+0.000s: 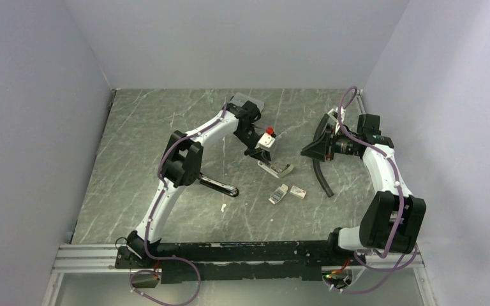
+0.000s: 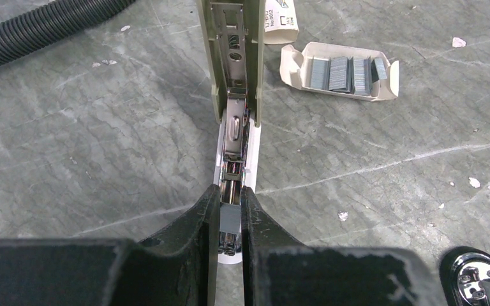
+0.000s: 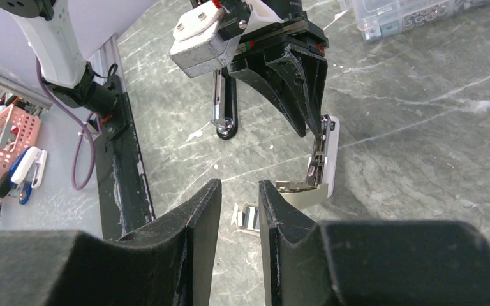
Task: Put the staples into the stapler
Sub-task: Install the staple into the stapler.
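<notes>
The stapler [image 1: 277, 167] lies flipped open at mid-table, its beige lid [image 2: 208, 64] folded away from the metal channel [image 2: 235, 127]. My left gripper [image 2: 230, 189] is shut on a short grey strip of staples [image 2: 230, 220], held right over the near end of that channel. From the right wrist view its fingers [image 3: 306, 95] point down onto the stapler [image 3: 329, 153]. The white tray [image 2: 338, 71] with more staples lies beside the lid, and its sleeve [image 2: 281, 16] lies just past it. My right gripper [image 3: 239, 188] hovers to the right, mostly shut, nothing between its fingers.
A black corrugated hose [image 1: 322, 172] lies right of the stapler, under the right arm. A clear compartment case [image 1: 245, 102] stands at the back. A black and chrome tool [image 1: 220, 185] lies near the left arm. Small white scraps [image 2: 458, 42] dot the marble top.
</notes>
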Robot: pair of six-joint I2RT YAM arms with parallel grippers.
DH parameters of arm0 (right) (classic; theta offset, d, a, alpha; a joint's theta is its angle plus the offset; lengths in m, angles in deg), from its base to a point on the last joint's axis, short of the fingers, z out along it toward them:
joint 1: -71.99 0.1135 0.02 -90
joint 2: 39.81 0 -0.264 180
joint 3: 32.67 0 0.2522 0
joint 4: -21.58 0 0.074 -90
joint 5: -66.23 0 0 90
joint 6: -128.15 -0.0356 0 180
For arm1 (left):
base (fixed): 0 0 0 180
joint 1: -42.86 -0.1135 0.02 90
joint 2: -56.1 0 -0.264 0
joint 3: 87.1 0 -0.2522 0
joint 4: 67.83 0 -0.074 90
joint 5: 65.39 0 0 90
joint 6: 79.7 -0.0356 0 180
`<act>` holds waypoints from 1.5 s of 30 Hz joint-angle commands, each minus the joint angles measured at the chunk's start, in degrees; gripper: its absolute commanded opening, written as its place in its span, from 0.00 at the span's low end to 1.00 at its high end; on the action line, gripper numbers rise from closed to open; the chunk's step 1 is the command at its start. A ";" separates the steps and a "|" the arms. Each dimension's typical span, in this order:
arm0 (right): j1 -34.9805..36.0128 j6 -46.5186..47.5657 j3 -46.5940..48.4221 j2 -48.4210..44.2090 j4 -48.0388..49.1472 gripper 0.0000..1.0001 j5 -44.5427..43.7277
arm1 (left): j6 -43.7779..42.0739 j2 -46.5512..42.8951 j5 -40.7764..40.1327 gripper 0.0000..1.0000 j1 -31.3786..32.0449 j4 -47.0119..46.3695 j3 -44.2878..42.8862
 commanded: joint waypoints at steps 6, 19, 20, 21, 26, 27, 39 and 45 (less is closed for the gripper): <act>-0.30 2.22 2.30 0.18 0.25 0.32 1.28 | -3.58 -0.11 1.05 0.10 -0.01 0.06 -1.75; -0.27 2.09 2.16 0.05 0.48 0.32 1.27 | -3.18 -0.12 0.52 0.09 -0.01 0.11 -2.62; -0.25 2.07 2.16 0.05 0.50 0.31 1.28 | -3.24 -0.21 0.56 0.09 -0.01 0.15 -2.68; -0.30 2.09 2.16 0.10 0.44 0.31 1.25 | -3.39 -0.17 0.34 0.09 -0.01 0.19 -2.79; -0.25 2.12 2.23 0.23 0.33 0.32 1.22 | -3.52 -0.11 -0.04 0.08 -0.01 0.29 -3.31; -0.32 2.15 2.19 0.23 0.33 0.32 1.24 | -3.68 -0.06 0.00 0.08 -0.01 0.40 -3.36; -0.28 2.43 2.34 0.40 0.18 0.31 1.30 | -6.17 -0.49 -0.72 0.07 -0.02 0.91 -1.40; -0.25 2.51 2.42 0.65 0.03 0.31 1.17 | -7.28 -0.47 -0.42 0.07 -0.01 1.53 -1.15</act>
